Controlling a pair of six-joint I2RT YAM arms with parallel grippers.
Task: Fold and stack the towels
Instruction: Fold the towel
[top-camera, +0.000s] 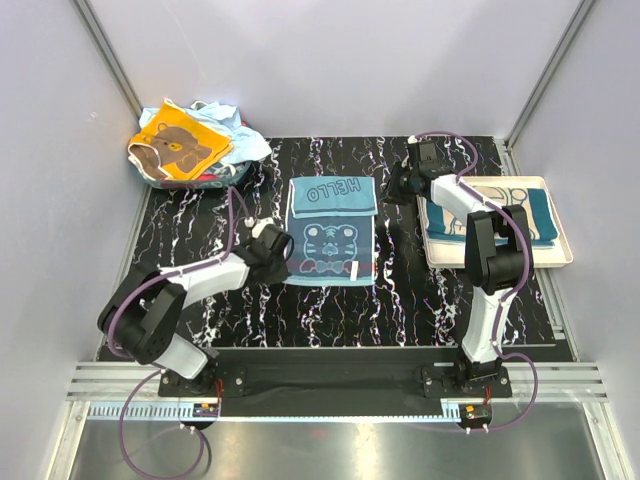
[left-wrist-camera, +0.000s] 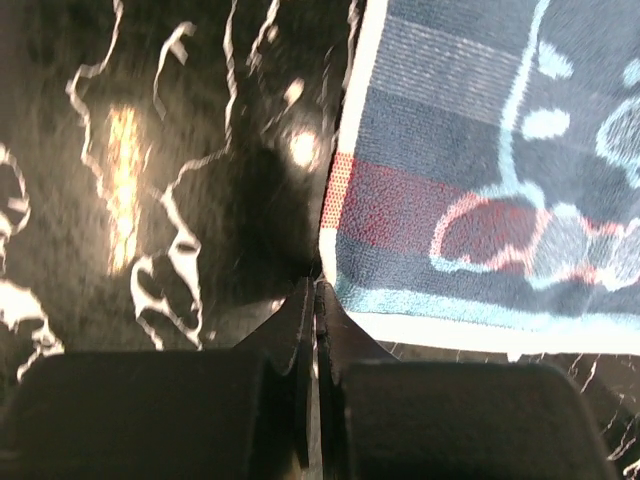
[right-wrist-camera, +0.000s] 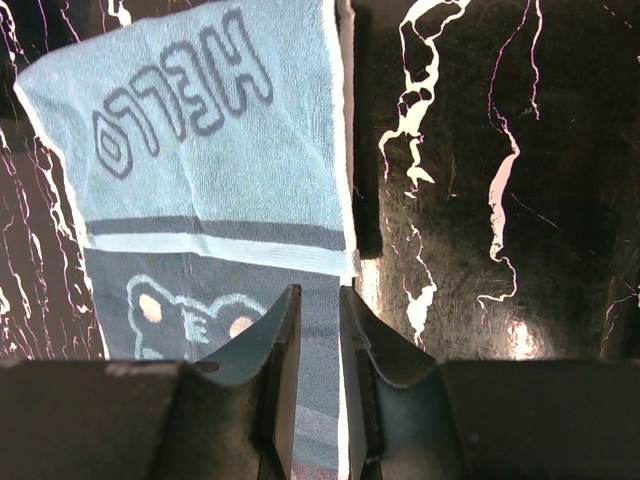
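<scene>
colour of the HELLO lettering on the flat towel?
The HELLO lettering is dark navy on the light blue towel; clearest in right wrist view.

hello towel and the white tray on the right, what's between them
Only the right hand, over bare black table; nothing else separates the hello towel from the white tray. The top external view shows it.

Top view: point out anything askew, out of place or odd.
The towel heap at the back left is crumpled and hangs past the mat's corner. The HELLO towel lies square, its far strip folded over, a white tag showing near its right edge. Nothing looks damaged.
</scene>
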